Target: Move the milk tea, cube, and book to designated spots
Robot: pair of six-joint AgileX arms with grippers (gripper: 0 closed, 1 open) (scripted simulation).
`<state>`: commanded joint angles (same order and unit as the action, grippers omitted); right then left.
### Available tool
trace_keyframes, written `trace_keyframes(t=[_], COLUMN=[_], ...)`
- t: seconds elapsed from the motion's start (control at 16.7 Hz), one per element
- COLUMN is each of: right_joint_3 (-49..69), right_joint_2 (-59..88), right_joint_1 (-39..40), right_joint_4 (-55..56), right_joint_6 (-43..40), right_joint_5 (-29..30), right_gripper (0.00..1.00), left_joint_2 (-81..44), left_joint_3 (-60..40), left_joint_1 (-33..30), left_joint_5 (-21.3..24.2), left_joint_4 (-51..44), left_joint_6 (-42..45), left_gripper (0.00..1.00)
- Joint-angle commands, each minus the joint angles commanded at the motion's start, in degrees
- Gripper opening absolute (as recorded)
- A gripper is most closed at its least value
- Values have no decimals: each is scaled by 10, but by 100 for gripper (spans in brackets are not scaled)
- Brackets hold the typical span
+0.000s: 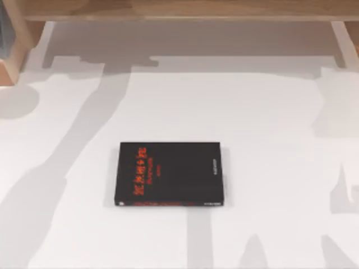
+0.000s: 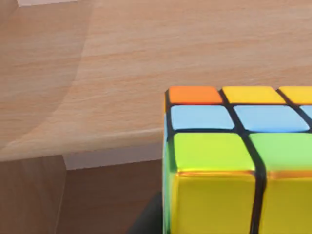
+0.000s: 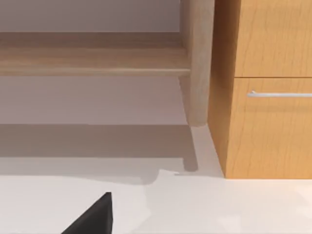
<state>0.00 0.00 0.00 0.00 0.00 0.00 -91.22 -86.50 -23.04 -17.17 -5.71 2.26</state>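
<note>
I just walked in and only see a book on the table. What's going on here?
The scrambled yellow, green, light blue and orange puzzle cube sits very close to the left wrist camera, above or against a light wooden shelf surface. A black book with red lettering lies flat mid-table on the white table. The right wrist view looks at a wooden cabinet with a metal drawer handle.

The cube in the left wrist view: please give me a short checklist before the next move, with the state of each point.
1. Cube close before the left wrist camera: ok.
2. Wooden shelf surface behind the cube is bare: ok.
3. Left gripper's hold on the cube: cannot tell.
4. Cube resting on the shelf or held above it: cannot tell.
5. Black book lies flat on the table: ok.
6. Cabinet drawer closed: ok.
</note>
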Motion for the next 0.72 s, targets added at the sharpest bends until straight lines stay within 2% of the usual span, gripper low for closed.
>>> trace_keyframes(t=[0.3,0.72], right_joint_3=[0,0], right_joint_2=[0,0], right_joint_1=[0,0], right_joint_4=[0,0], right_joint_6=[0,0], right_joint_5=[0,0], right_gripper=[100,100], left_joint_2=[9,6], left_joint_3=[29,27], left_joint_1=[21,20], left_joint_5=[-16,-17], left_joint_4=[122,129], left_joint_6=[-12,-11], left_gripper=[0,0])
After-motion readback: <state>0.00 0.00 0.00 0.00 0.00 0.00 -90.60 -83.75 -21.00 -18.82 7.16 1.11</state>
